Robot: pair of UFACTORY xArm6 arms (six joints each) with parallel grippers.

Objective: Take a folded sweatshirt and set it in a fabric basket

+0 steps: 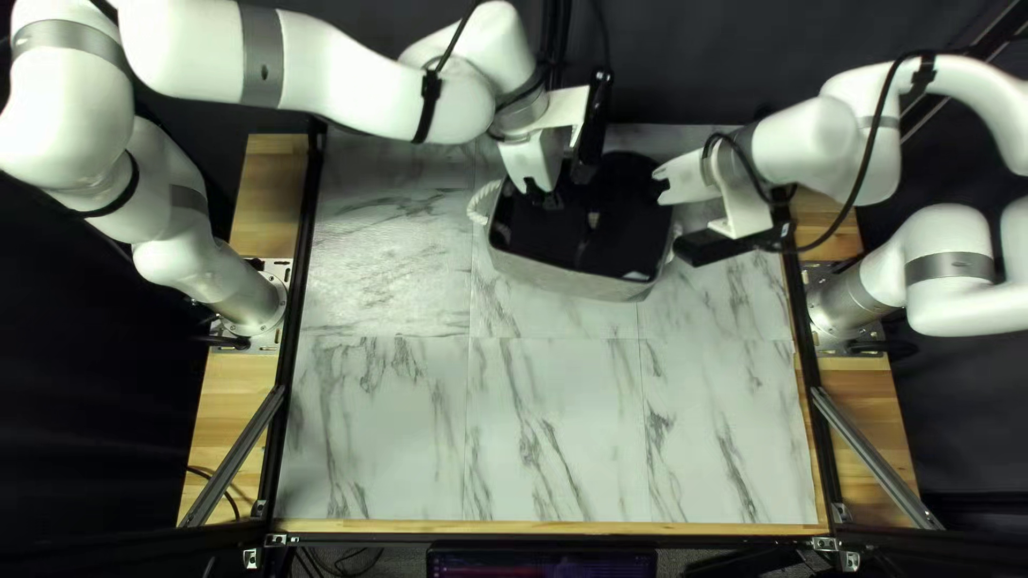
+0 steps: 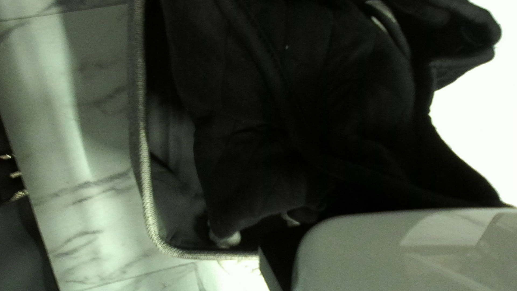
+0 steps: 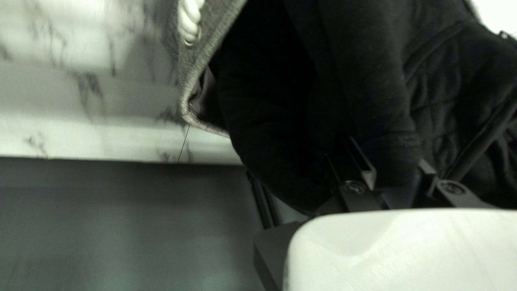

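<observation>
Basket (image 1: 568, 276) of grey fabric near the far edge of a marbled table (image 1: 557, 428), whose wide surface extends nearside. Black sweatshirt (image 1: 632, 219) inside, overlapping part of the rim; a gap shows beside one inner wall. Right gripper (image 1: 683, 180): fingers parted at the cloth. Left gripper (image 1: 533, 163): at the basket, state indeterminable.

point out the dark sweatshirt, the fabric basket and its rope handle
dark sweatshirt (image 2: 301, 108), left wrist view, on the middle of the cloth
fabric basket (image 1: 568, 278), top left view, on its grey outer wall
rope handle (image 3: 189, 22), right wrist view, on the white twisted strands
</observation>
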